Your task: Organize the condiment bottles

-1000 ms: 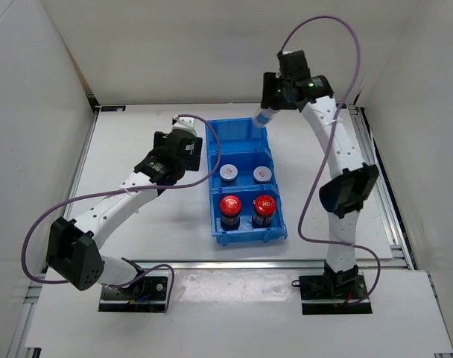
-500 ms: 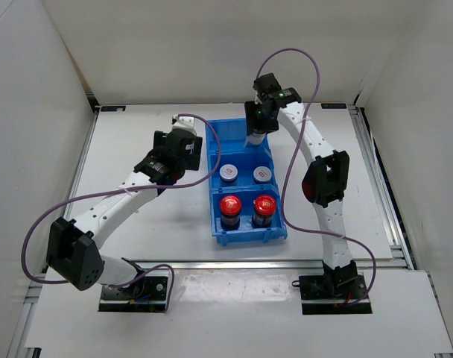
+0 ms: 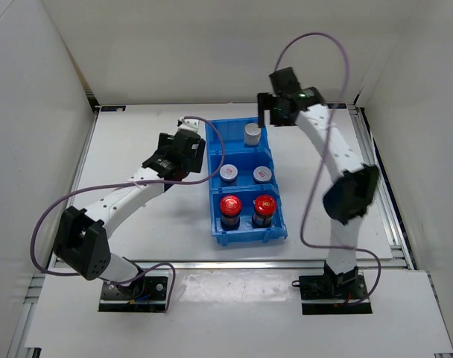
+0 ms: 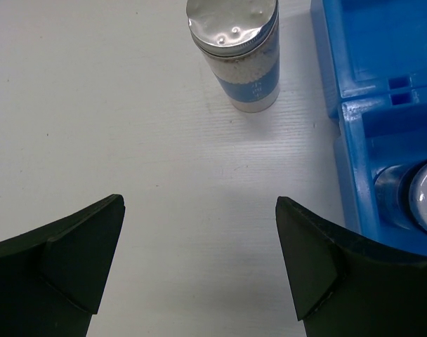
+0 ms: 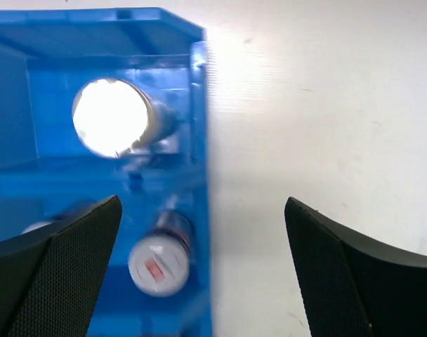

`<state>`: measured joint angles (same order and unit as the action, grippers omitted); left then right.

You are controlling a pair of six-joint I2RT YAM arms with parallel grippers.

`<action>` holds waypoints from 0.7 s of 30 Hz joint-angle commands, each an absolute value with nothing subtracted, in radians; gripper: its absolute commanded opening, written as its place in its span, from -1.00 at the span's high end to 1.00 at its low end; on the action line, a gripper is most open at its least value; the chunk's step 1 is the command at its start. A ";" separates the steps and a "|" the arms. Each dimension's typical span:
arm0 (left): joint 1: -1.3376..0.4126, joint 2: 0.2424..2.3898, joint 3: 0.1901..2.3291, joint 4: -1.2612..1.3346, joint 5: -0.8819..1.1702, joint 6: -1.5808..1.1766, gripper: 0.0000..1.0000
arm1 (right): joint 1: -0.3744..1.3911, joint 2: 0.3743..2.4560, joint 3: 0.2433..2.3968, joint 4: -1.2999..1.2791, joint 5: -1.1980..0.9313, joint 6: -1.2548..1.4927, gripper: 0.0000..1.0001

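A blue bin [image 3: 280, 224] holds two red-capped dark bottles [image 3: 230, 205] in front and two white-lidded short bottles [image 3: 228, 173] in the middle. A grey-capped white-blue bottle [image 3: 252, 134] stands upright in the back right section. My right gripper [image 3: 267, 112] hovers open just behind and right of it, and its bright cap [image 5: 109, 117] shows in the wrist view, clear of the fingers. A second grey-capped bottle [image 4: 236, 53] stands on the table left of the bin. It lies ahead of my open left gripper [image 4: 199, 203], untouched.
The bin wall [image 4: 354, 105] runs close along the right of the loose bottle. White enclosure walls [image 3: 33, 112] surround the table on three sides. A purple cable [image 3: 204, 175] drapes from the left wrist past the bin's left side.
My right gripper brought the grey-capped bottle into the bin's back section, let go of it and opened, then drew back to the right. The left gripper barely moved.
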<state>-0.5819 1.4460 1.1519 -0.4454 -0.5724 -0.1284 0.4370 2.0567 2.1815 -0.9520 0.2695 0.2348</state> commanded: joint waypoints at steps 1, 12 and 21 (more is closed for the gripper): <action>-0.583 1.440 1.207 -0.456 -0.604 -0.143 -0.98 | 0.390 1.710 1.984 -0.871 0.376 0.262 -1.00; -0.537 1.537 1.304 -0.506 -0.451 -0.262 -0.98 | 0.399 1.040 1.246 -0.926 0.040 0.276 -1.00; -0.469 1.686 1.505 -0.506 -0.417 -0.288 -0.98 | 0.411 0.790 1.158 -1.058 0.029 0.296 -1.00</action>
